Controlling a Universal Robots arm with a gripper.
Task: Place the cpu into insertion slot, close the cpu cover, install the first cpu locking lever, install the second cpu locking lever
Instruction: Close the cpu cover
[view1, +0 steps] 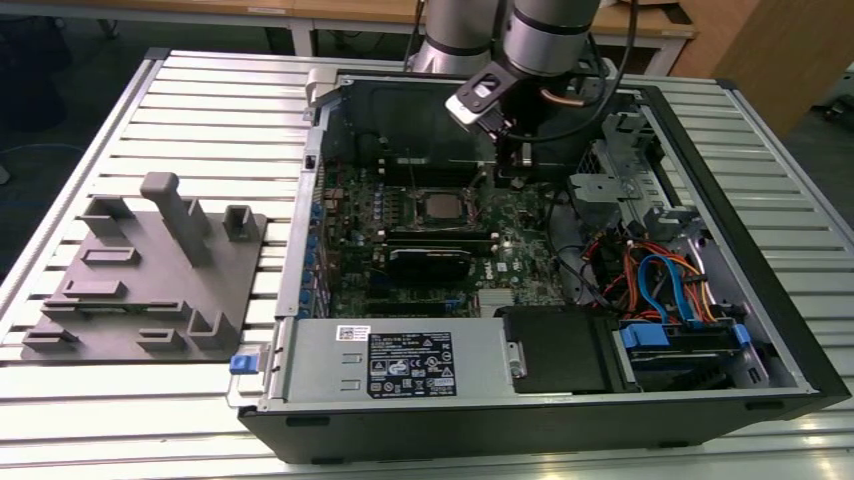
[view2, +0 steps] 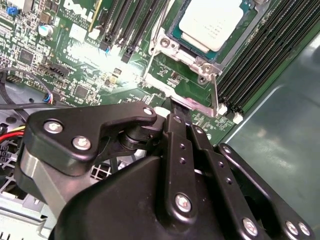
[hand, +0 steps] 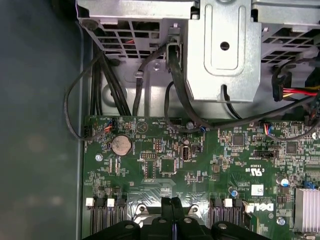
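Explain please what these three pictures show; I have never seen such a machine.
A robot arm reaches down into an open computer case lying on a slatted table. The exterior view looks from off the arm; both wrist views come from cameras riding on it. The second wrist view shows its black jaws, shut, close to the cpu, which sits seated on the green board. A grey tray lies at the exterior view's left.
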